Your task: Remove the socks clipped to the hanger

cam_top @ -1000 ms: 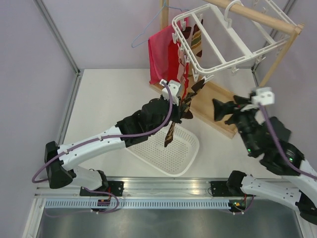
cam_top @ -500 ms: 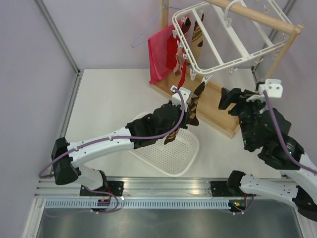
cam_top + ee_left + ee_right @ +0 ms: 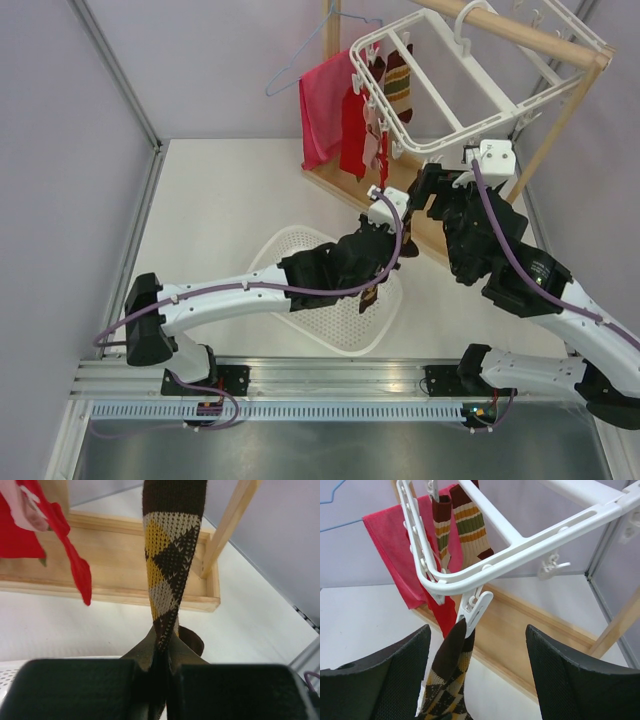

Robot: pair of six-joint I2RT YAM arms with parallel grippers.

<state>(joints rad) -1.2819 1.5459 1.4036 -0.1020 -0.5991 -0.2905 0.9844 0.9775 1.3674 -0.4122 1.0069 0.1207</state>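
Observation:
The white hanger (image 3: 440, 105) hangs from a wooden rail, with striped socks (image 3: 466, 524) and red socks (image 3: 357, 140) clipped to it. A brown-orange argyle sock (image 3: 168, 555) hangs from a white clip (image 3: 476, 608) at the hanger's near corner (image 3: 520, 545). My left gripper (image 3: 162, 652) is shut on the sock's middle, just below the hanger (image 3: 388, 252). My right gripper (image 3: 478, 632) stands open, its fingers (image 3: 400, 670) on either side of the clip and the sock's top (image 3: 451, 675); in the top view it (image 3: 427, 188) is under the hanger's corner.
A white perforated basket (image 3: 300, 312) lies on the table under the left arm. A red towel (image 3: 320, 105) and a thin blue wire hanger (image 3: 295, 65) hang at the back. The stand's wooden base (image 3: 115, 575) and post (image 3: 560, 115) are close by.
The left gripper has moved right and nearer with the argyle sock. The right arm has moved slightly forward to the clip under the hanger's corner. The hanger has shifted slightly.

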